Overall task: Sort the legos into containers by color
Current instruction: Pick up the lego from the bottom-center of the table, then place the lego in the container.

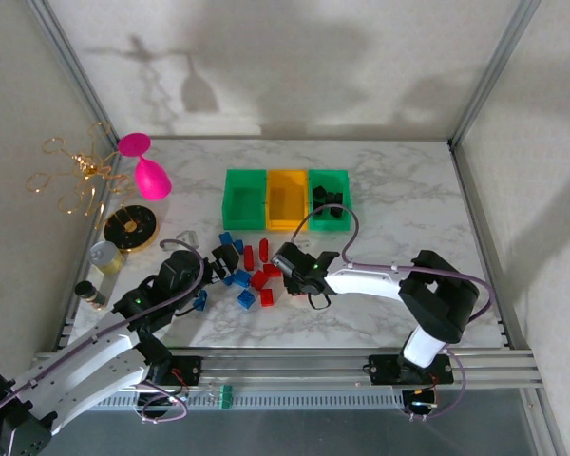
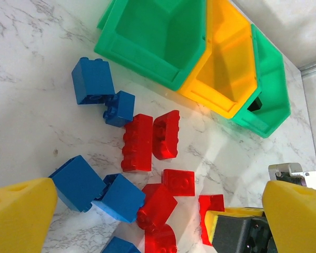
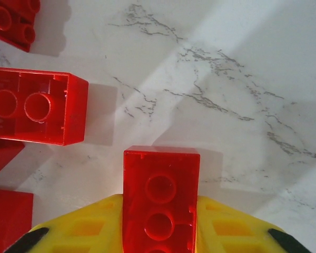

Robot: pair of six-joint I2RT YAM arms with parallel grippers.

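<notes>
Seeing legos [image 1: 258, 278] lying on the table [image 1: 399, 218] before the containers [image 1: 245, 176], between left hand [image 1: 220, 264] and right hand [image 1: 278, 264]; others inside the rightmost.

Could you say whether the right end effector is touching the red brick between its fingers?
Touching: the right wrist view shows yellow pads of the right end effector flush against both sides of the red brick.

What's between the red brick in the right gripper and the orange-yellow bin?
Nothing. The left wrist view shows bare marble table from the red brick, pinched in the right gripper, up to the orange-yellow bin.
</notes>
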